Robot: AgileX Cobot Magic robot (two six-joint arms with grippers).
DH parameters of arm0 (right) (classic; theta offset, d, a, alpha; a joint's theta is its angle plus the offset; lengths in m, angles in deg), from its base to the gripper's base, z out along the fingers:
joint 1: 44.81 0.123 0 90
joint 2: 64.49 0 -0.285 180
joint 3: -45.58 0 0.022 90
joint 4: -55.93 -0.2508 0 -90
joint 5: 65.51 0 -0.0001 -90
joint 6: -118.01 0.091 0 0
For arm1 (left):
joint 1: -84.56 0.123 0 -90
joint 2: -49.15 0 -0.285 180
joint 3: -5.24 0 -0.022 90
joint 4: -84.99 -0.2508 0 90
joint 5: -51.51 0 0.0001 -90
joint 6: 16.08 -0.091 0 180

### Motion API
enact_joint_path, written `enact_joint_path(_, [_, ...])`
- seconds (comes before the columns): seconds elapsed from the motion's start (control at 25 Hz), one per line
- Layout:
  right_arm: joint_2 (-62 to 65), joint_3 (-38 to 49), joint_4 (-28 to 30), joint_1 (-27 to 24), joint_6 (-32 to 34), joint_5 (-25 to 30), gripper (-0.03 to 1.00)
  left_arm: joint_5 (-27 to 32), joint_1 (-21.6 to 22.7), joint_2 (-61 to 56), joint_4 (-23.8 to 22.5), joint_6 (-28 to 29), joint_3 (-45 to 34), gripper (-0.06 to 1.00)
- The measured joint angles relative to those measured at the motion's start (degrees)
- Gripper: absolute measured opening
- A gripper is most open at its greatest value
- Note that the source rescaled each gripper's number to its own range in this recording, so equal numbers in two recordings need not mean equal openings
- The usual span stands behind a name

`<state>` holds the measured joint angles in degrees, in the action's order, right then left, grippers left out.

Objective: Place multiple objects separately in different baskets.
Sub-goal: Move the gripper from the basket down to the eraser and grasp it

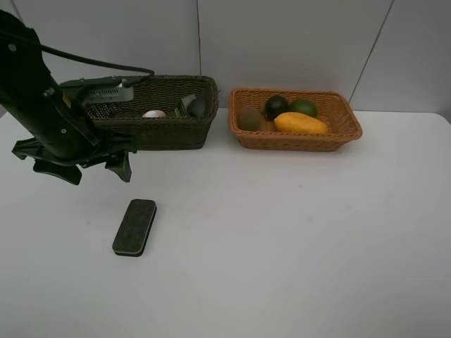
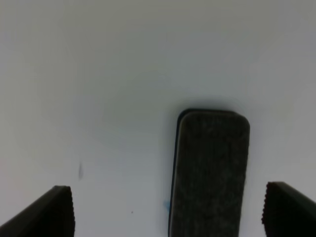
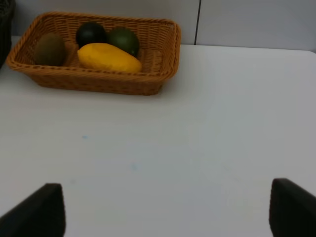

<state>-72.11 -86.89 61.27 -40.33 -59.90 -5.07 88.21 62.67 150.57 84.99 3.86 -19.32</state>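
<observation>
Black eraser (image 1: pixel 134 227), a flat rounded-corner oblong w/ fuzzy felt-like top face, lies flat on the smooth white tabletop (image 1: pixel 296 239), in open space on all sides, well apart from both baskets. Left gripper (image 1: pixel 79 169), black, hovers near it on the side toward the baskets; left wrist view shows the eraser (image 2: pixel 210 170) between its serrated fingertips (image 2: pixel 59 210), which stand wide apart, touching nothing. Dark olive-brown rectangular woven wicker basket (image 1: pixel 169 130), deeper, sits at the table's far edge; inside, a pinkish-white rounded item (image 1: pixel 154 113) and a dark green item (image 1: pixel 196 107), partly hidden. Just beside it, not touching, orange-tan shallow wicker basket (image 1: pixel 296 139) holds yellow oblong mango (image 1: pixel 301 123), brown fuzzy kiwi (image 1: pixel 249 117), green lime (image 1: pixel 304 107) and dark round mangosteen (image 1: pixel 276 105), packed close. Right gripper (image 3: pixel 168 210): tips spread wide, empty, over bare table. Pale grey panelled wall (image 1: pixel 282 42) behind.
</observation>
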Motion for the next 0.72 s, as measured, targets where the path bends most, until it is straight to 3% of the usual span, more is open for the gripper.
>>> enact_joint_path(0.24, [0.0, 0.0, 0.0, 0.0, 0.0, 0.0, 1.0, -2.07, -3.42, 5.59, 3.31, -4.43, 0.0, 1.0])
enact_joint_path(0.72, [0.0, 0.0, 0.0, 0.0, 0.0, 0.0, 1.0, -3.17, -5.35, 11.2, 6.95, -4.67, 0.0, 1.0])
